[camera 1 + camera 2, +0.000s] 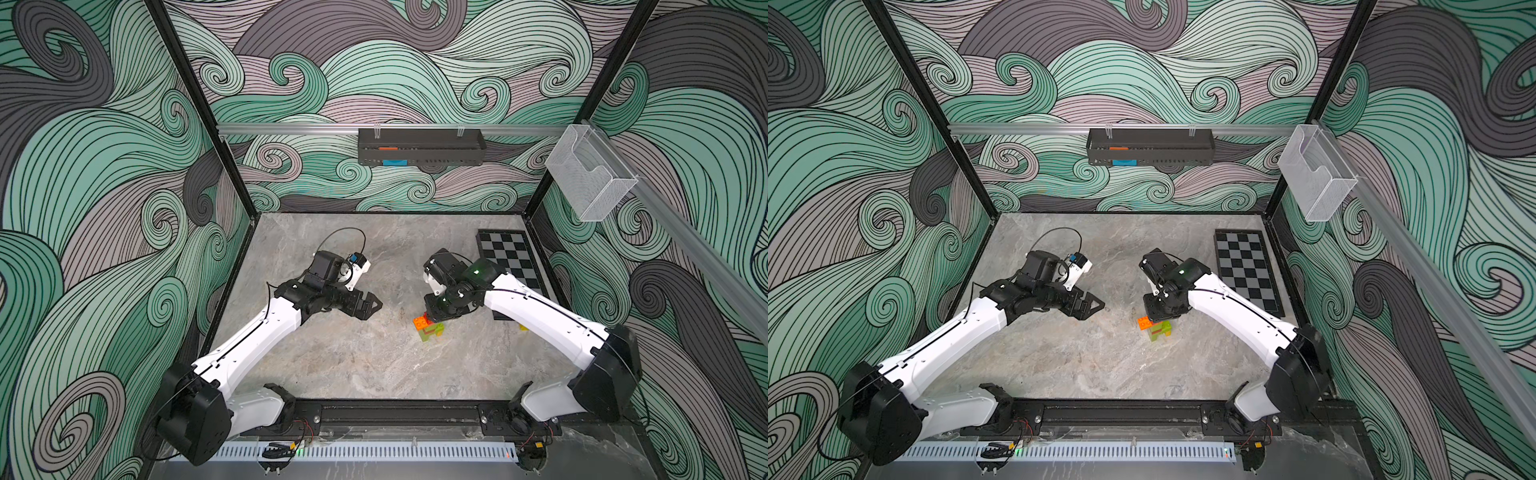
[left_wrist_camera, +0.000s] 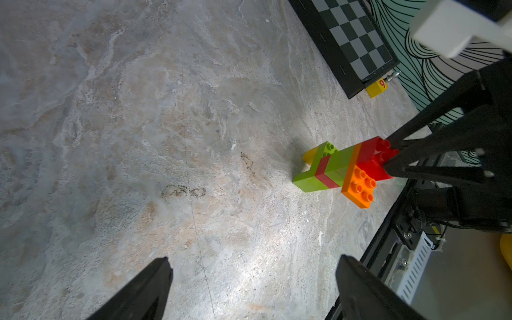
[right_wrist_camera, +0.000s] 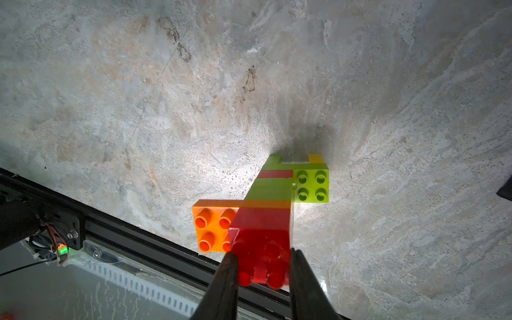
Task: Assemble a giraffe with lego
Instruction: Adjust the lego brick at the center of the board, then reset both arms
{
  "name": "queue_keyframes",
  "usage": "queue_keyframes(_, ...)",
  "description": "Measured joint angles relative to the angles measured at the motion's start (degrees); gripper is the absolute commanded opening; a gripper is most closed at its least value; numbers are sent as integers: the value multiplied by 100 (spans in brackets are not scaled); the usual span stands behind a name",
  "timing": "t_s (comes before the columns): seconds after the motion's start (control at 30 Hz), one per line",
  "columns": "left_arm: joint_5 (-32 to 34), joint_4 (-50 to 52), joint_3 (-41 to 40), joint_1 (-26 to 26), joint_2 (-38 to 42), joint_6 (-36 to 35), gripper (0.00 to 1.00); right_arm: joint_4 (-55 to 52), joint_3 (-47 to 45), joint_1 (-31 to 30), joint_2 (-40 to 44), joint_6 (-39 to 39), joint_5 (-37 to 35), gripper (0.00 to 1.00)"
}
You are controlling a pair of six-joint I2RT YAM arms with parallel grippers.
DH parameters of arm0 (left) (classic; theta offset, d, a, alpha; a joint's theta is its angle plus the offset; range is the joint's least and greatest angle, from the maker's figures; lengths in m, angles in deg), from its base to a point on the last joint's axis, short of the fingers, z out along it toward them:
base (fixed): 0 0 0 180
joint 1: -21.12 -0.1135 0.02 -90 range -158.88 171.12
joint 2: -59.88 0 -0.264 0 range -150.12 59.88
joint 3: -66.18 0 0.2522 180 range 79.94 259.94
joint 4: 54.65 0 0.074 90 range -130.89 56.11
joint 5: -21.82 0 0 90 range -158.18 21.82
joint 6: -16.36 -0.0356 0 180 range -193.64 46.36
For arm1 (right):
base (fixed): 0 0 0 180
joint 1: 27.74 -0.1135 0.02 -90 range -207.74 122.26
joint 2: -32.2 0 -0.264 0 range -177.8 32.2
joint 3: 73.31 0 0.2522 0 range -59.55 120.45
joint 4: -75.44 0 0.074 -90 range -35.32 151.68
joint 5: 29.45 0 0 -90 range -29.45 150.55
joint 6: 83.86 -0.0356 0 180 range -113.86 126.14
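The right gripper [image 3: 263,253], two black tapering fingers closest to the right wrist lens, is clamped on the red studded tip brick [image 3: 260,235], one finger flat against each side. That brick crowns the giraffe [image 3: 273,188], a small figure of stacked plastic bricks with a lime-and-red neck and a long orange head brick [image 3: 212,221] jutting sideways. Gripping from straight above probably serves to press the tip down onto the head while the legs brace against the grey marbled tabletop [image 1: 374,365]. In both top views the giraffe [image 1: 432,330] stands just right of centre, in the lower half of the frame. The left gripper [image 1: 372,305], black and spread wide, holds nothing and hovers left of centre, well apart, likely to keep clear.

Whether the tip is fully seated cannot be told. From overhead the right wrist hides the giraffe's top, and only a sliver of the yellow leg [image 2: 309,155] shows. A small yellow block [image 2: 376,88] beside the black-framed chequered board [image 2: 357,41] carries a red mark too small to read.
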Motion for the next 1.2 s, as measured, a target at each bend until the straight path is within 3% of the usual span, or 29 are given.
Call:
queue_keyframes(0.23, -20, -2, -15, -195, 105, -2, 96, -273, 649, 155, -505, 181, 46, 32)
queue_keyframes(0.47, -31, -22, -129, -645, 428, 2, 96, -380, 2074, 575, -1856, 466, -105, 36)
queue_keyframes(0.57, -35, -24, -173, -780, 540, 4, 96, -463, 2583, 785, -2640, 570, -168, 48)
queue_keyframes(0.7, -50, -33, -201, -907, 614, 2, 96, -737, 3480, 957, -3436, 743, -223, 53)
queue_keyframes(0.87, 2, -50, -227, -1054, 673, -55, 99, -909, 4369, 990, -3211, 907, -369, 57)
queue_keyframes(1.0, 568, -195, -350, -1119, 713, -238, 99, -518, 3571, 1080, -1991, 1051, -503, 67)
queue_keyframes(1.2, 1718, -988, -1029, -1567, 680, -723, 99, 1113, 577, 1735, -15, 1482, -629, 91)
